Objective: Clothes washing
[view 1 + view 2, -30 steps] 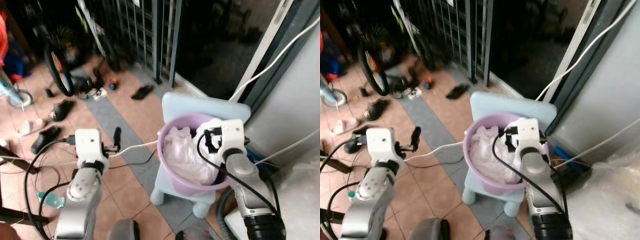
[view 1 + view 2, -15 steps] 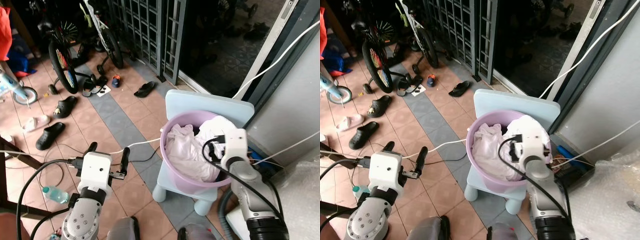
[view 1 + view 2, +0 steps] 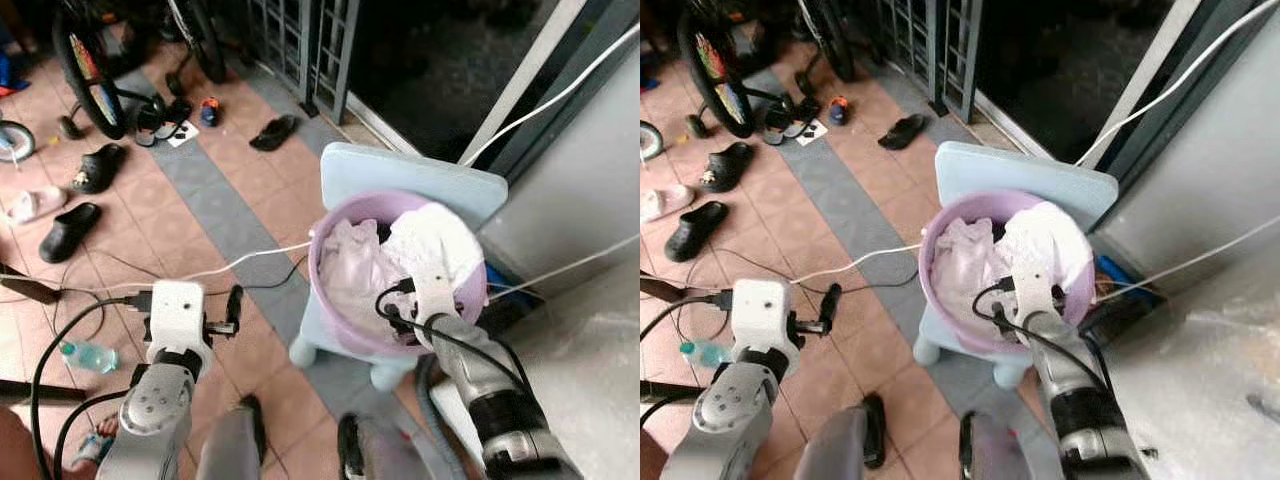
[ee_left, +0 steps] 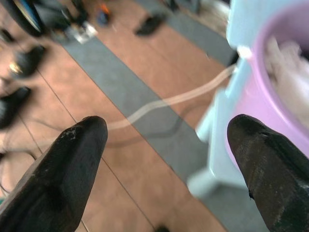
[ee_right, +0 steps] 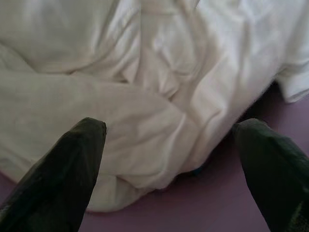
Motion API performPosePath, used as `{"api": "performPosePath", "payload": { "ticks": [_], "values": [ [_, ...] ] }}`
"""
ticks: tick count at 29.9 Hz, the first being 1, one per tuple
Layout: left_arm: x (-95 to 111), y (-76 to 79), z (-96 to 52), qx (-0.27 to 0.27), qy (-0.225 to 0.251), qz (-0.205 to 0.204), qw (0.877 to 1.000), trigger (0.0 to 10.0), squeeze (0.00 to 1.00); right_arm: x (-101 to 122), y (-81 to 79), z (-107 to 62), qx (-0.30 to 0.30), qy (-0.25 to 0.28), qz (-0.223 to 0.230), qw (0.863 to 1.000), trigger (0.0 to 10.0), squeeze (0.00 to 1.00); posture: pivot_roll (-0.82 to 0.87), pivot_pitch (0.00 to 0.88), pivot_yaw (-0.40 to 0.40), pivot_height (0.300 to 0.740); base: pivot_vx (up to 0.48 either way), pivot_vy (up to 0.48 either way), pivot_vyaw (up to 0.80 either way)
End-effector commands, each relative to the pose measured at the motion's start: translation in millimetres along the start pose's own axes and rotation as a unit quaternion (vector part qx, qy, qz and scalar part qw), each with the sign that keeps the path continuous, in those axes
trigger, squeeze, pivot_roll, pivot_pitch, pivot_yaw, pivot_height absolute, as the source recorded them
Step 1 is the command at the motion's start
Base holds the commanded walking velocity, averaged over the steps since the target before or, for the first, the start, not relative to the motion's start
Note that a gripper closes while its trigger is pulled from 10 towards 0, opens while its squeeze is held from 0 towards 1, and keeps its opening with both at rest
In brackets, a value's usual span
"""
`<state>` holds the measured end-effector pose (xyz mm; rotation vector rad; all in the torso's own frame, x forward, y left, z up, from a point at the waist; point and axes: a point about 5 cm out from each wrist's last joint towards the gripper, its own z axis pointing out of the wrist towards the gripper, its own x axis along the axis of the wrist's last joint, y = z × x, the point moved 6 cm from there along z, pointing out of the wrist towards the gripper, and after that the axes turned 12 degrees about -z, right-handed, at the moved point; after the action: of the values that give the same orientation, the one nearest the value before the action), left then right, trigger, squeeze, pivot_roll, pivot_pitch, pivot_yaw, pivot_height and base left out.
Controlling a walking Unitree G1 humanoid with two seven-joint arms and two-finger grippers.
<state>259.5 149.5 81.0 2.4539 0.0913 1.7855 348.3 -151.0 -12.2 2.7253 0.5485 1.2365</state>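
A purple basin (image 3: 318,268) heaped with white clothes (image 3: 432,232) stands on a small light-blue chair (image 3: 400,174). My right arm reaches over the basin's near rim. In the right wrist view the right gripper (image 5: 169,145) is open, its two black fingers (image 5: 67,169) spread just above the crumpled white cloth (image 5: 120,96), with nothing between them. My left gripper (image 4: 164,145) is open too and hangs over the tiled floor left of the chair, one black finger (image 3: 234,303) pointing towards the basin (image 4: 285,111).
A white cable (image 3: 235,264) runs across the floor to the chair. Shoes (image 3: 62,232), slippers (image 3: 272,131) and bicycles (image 3: 80,55) lie at the far left by a metal gate (image 3: 300,40). A water bottle (image 3: 85,356) lies near my left arm. Bubble wrap (image 3: 595,370) is at the right.
The camera has tilted down and nearer to the basin. My right gripper has sunk from above the basin's rim down to the clothes. The left gripper stays open beside the chair.
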Motion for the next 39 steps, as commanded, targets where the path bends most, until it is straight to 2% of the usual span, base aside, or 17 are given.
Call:
{"api": "performPosePath", "payload": {
  "ticks": [1, 4, 6, 7, 9, 10, 15, 19, 25, 39],
  "values": [
    [-1.1, 2.6, -6.5, -0.003, -0.01, -0.003, 1.0, 10.0, 0.0, -7.8, -2.2, 3.7, 0.007, -0.01, 0.011, 1.0, 10.0, 0.0, 0.1, 0.381, -0.055, 0.74, 0.0, 0.0, 0.0],
    [-2.0, 2.4, -14.5, 0.0, -0.015, -0.006, 1.0, 10.0, 0.0, -4.4, -6.6, 7.6, 0.011, -0.012, 0.018, 1.0, 10.0, 0.0, 0.12, 0.397, -0.055, 0.74, 0.0, 0.0, 0.0],
    [-5.8, 1.5, -26.8, 0.005, -0.026, -0.01, 1.0, 10.0, 0.0, -1.9, -12.9, 11.3, 0.014, -0.015, 0.015, 1.0, 10.0, 0.0, 0.14, 0.414, -0.063, 0.74, 0.0, 0.0, 0.0],
    [-9.3, 1.3, -33.5, 0.008, -0.033, -0.01, 0.999, 10.0, 0.0, -0.5, -16.3, 13.4, 0.011, -0.017, 0.002, 1.0, 9.1, 0.0, 0.15, 0.429, -0.07, 0.74, 0.0, 0.0, 0.0],
    [-9.9, 2.1, -36.7, 0.008, -0.036, -0.011, 0.999, 10.0, 0.0, 0.2, -16.3, 14.4, 0.008, -0.018, -0.003, 1.0, 9.1, 0.0, 0.15, 0.433, -0.071, 0.74, 0.0, 0.0, 0.0],
    [-10.6, 2.3, -39.9, 0.01, -0.04, -0.012, 0.999, 10.0, 0.0, 3.3, -18.3, 15.8, 0.008, -0.016, -0.015, 1.0, 0.0, 0.0, 0.16, 0.44, -0.073, 0.74, 0.0, 0.0, 0.0],
    [-12.5, 2.6, -48.7, 0.023, -0.049, -0.017, 0.998, 10.0, 0.0, 3.6, -24.0, 18.7, 0.008, -0.019, -0.04, 0.999, 0.0, 0.0, 0.16, 0.454, -0.096, 0.74, 0.0, 0.0, 0.0],
    [-12.9, 3.2, -49.0, 0.025, -0.052, -0.019, 0.998, 10.0, 0.0, 2.1, -25.9, 19.6, 0.01, -0.019, -0.048, 0.999, 0.0, 0.0, 0.16, 0.459, -0.101, 0.74, 0.0, 0.0, 0.0],
    [-6.4, 4.6, -45.9, 0.025, -0.046, -0.016, 0.999, 10.0, 0.0, 1.0, -21.2, 20.8, 0.006, -0.02, -0.046, 0.999, 0.0, 0.0, 0.16, 0.472, -0.103, 0.74, 0.0, 0.0, 0.0],
    [-11.0, -0.4, -47.4, 0.056, -0.048, -0.033, 0.997, 10.0, 0.0, -7.6, -21.2, 22.0, 0.009, -0.019, -0.037, 0.999, 0.0, 0.0, 0.16, 0.458, -0.13, 0.74, 0.0, 0.0, 0.0]
  ]
}}
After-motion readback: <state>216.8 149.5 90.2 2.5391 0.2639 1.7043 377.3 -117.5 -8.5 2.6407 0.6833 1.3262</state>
